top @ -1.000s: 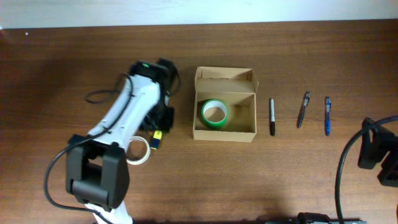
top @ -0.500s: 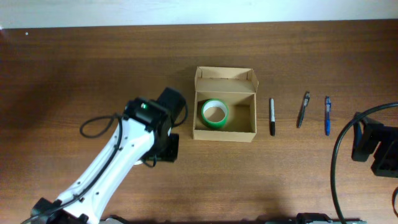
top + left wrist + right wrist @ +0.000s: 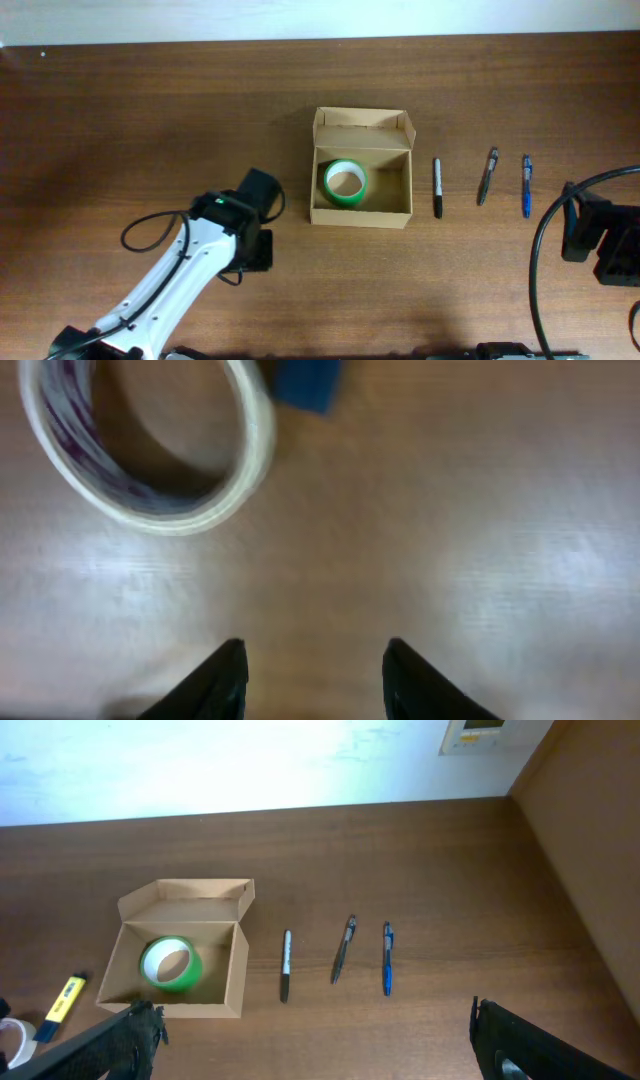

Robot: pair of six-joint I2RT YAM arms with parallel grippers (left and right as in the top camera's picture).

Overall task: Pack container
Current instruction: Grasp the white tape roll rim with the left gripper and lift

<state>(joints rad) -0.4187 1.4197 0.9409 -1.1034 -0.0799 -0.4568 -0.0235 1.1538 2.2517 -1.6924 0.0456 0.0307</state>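
The container [image 3: 361,217] is a tan cardboard box with its flap lid up, standing mid-table; a green tape roll [image 3: 344,182] lies inside it. The right wrist view shows the container [image 3: 205,1009] and green roll [image 3: 168,963] too. My left gripper [image 3: 315,660] is open above bare wood, nothing between its fingers. A white tape roll [image 3: 252,455] lies just ahead of it to the left, beside a blue object [image 3: 308,382]. In the overhead view the left arm [image 3: 215,235] hides that roll. My right gripper [image 3: 310,1042] hangs wide open and empty, high above the table.
Three pens lie right of the box: a black marker [image 3: 437,187], a grey pen [image 3: 488,176] and a blue pen [image 3: 526,185]. A yellow highlighter [image 3: 65,1000] lies left of the box. The right arm [image 3: 600,240] sits at the table's right edge.
My left arm has swung from beside the box's left wall toward the near edge, now covering the white roll and highlighter in the overhead view. The right arm barely shifted.
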